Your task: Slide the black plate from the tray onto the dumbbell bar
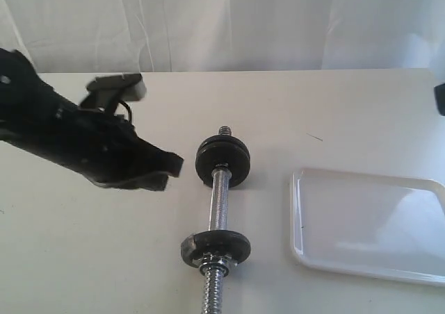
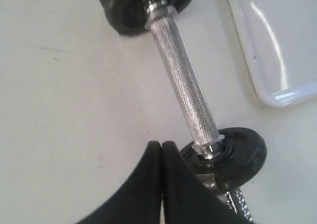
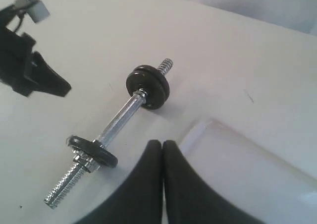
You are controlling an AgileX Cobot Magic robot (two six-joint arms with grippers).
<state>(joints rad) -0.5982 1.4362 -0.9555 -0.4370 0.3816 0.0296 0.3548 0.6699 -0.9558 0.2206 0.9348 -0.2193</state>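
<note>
I am looking at a white tabletop (image 1: 348, 105) that is filling most of my exterior view, its matte surface running back to a straight far edge. Behind it a white fabric backdrop (image 1: 208, 22) is hanging in soft vertical folds, closing off whatever room lies beyond. Bright, even light is washing the scene, glaring strongest toward the right, and a short dark mark (image 1: 314, 137) is showing on the tabletop.
</note>
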